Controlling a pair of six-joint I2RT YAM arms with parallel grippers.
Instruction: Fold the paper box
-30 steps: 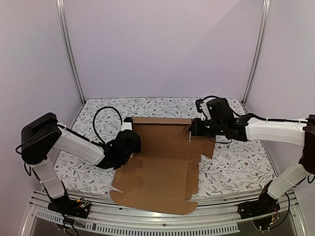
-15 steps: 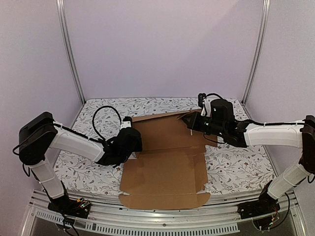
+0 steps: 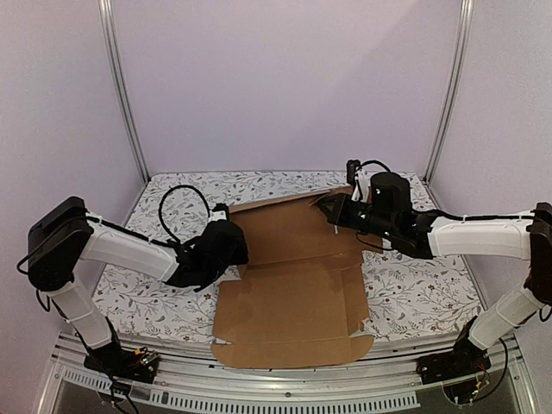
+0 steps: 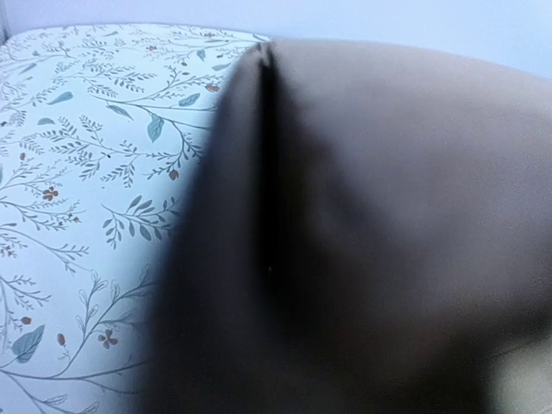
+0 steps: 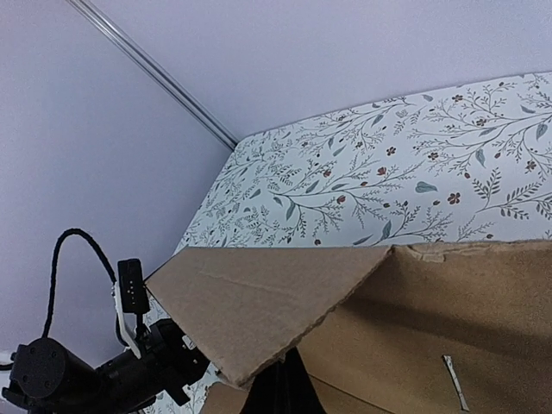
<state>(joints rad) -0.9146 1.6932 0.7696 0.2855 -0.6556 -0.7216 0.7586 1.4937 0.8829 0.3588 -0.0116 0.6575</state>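
Right gripper (image 3: 331, 210) is pressed together on the far right corner of the box (image 3: 291, 297), holding the far flap (image 5: 259, 306) tilted up off the worktop (image 3: 414, 293). Left gripper (image 3: 231, 248) is also pressed together at the box's left edge. Cardboard fills its wrist view, so I cannot tell whether it pinches a flap. The box lies mid-worktop between the arms, its near panels flat and reaching the near edge. As I judge it, a hard pull could tear or slip the thin corner. If the left side is poorly anchored, the sheet could slide or twist instead of bending at its crease.
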